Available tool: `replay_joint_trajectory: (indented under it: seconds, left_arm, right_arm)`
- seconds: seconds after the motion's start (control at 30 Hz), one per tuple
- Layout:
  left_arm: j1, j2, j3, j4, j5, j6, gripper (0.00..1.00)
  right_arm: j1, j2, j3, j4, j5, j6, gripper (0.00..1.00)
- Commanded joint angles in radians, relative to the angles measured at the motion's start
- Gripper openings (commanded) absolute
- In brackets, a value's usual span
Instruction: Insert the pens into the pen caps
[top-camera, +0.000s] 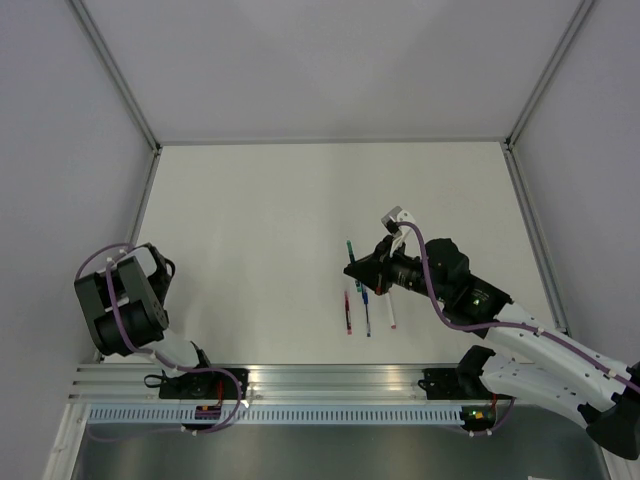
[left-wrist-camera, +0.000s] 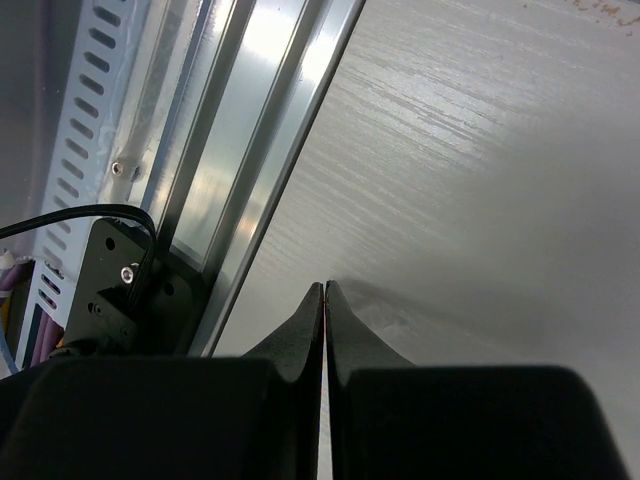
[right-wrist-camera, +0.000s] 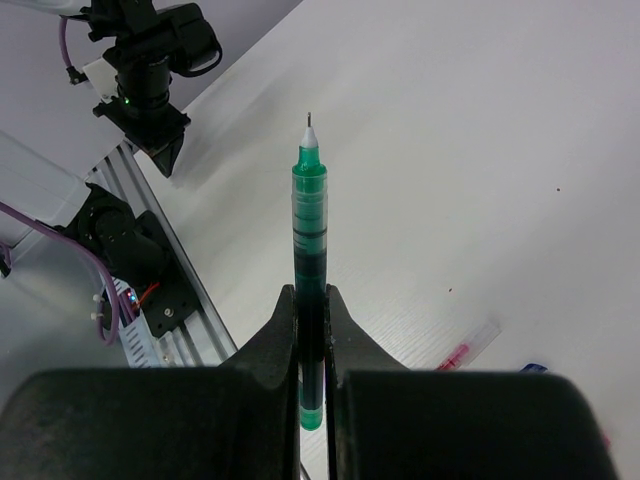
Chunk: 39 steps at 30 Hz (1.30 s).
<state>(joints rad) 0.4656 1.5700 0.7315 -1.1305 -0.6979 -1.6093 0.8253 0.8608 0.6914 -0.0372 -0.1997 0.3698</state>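
My right gripper (top-camera: 354, 268) (right-wrist-camera: 310, 296) is shut on the green pen (top-camera: 349, 250) (right-wrist-camera: 309, 220). It is held above the table near the middle. The pen's bare nib sticks out beyond the fingertips. Three more pens lie side by side on the table just nearer the arms: red (top-camera: 347, 312), blue (top-camera: 367, 316) and white (top-camera: 392, 310). The right wrist view shows the red pen's clear end (right-wrist-camera: 468, 348). A tiny red bit (top-camera: 361, 288) and a blue bit (top-camera: 378, 291) lie under the gripper; I cannot tell whether they are pen caps. My left gripper (left-wrist-camera: 325, 290) is shut on nothing.
The left arm (top-camera: 125, 295) is folded up at the near left corner, its gripper over the table beside the aluminium base rail (left-wrist-camera: 250, 150). White walls (top-camera: 320, 60) enclose the table on three sides.
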Motion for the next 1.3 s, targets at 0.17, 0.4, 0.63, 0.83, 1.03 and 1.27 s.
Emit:
replay_joint_trajectory:
  seconds: [0.17, 0.4, 0.63, 0.83, 1.03, 1.27]
  left_arm:
    - [0.008, 0.076, 0.063, 0.07, -0.015, 0.132, 0.02]
    - [0.007, 0.091, 0.075, 0.104, -0.018, 0.204, 0.02]
    - [0.005, 0.084, 0.095, 0.121, 0.003, 0.301, 0.02]
    - [0.005, 0.024, 0.071, 0.146, 0.081, 0.342, 0.02]
    - [0.005, -0.002, 0.052, 0.091, 0.101, 0.301, 0.02]
    - [0.005, -0.021, 0.051, -0.023, 0.066, 0.175, 0.02]
  right_arm:
    - [-0.002, -0.02, -0.012, 0.028, 0.032, -0.005, 0.0]
    - [-0.002, -0.017, -0.009, 0.028, 0.039, 0.0, 0.0]
    - [0.0, -0.016, -0.009, 0.057, 0.04, 0.001, 0.0]
    - [-0.002, -0.032, -0.01, 0.048, 0.045, 0.001, 0.0]
    - [0.0, -0.048, -0.015, 0.043, 0.062, -0.003, 0.0]
    - [0.0, -0.059, -0.023, 0.04, 0.065, -0.005, 0.0]
